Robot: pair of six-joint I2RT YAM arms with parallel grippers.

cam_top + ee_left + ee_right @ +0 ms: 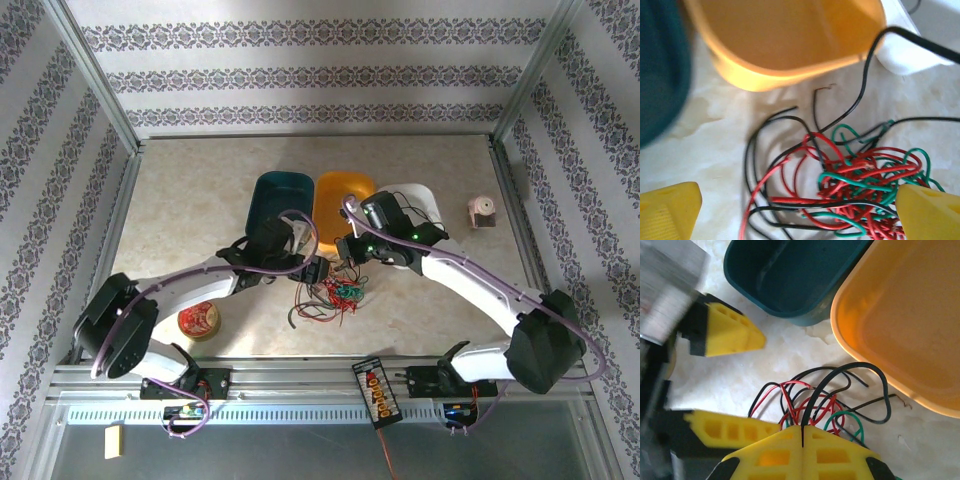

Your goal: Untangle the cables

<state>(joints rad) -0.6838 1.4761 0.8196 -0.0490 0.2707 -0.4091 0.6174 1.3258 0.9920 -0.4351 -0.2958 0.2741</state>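
Observation:
The cables (330,298) lie in a black, red and green tangle on the table, in front of the bins. My right gripper (803,429) is shut on one black cable (856,364), which arches up out of the pile. In the top view the right gripper (345,252) hangs just behind the tangle. My left gripper (797,215) is open wide, its yellow fingertips (667,210) on either side of the tangle (855,175) and holding nothing. The left gripper (316,272) hovers over the pile's left edge, close to the right one.
Behind the cables, a teal bin (282,200), an orange bin (342,198) and a white bin (420,200) stand in a row. A red round tin (198,320) sits front left, a pink object (482,212) back right. A black connector board (376,390) lies on the front rail.

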